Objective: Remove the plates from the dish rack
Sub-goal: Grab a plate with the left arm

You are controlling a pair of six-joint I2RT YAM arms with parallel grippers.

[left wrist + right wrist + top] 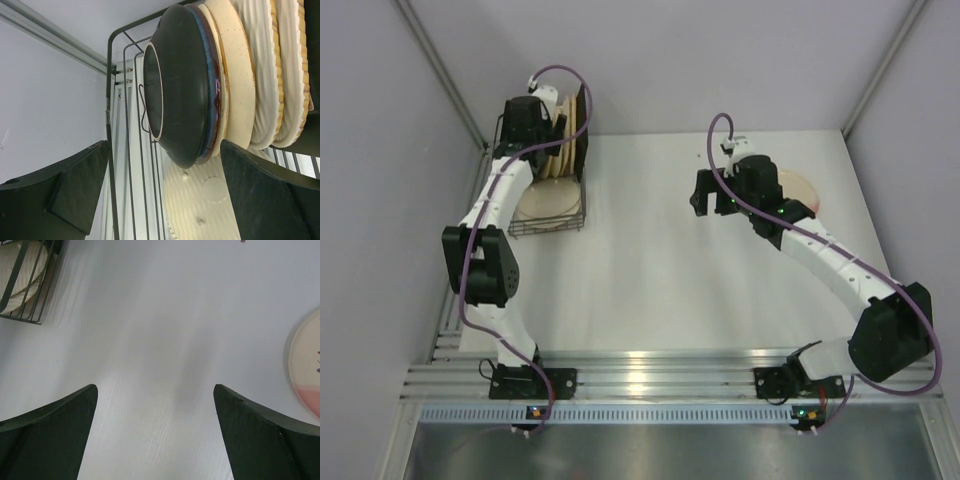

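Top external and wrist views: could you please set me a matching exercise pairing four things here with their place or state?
Things:
1. dark plate
2. pink-and-cream plate
3. left gripper
4. right gripper

Places or states:
A. open above bare table
B. standing on edge in the dish rack
C. lying flat on the table
D. open, facing the dish rack

Pairs: 1-B; 2-C; 3-D; 4-A

Plates (242,75) upright in the dish rack (108,100) (dark one (185,85) foremost)
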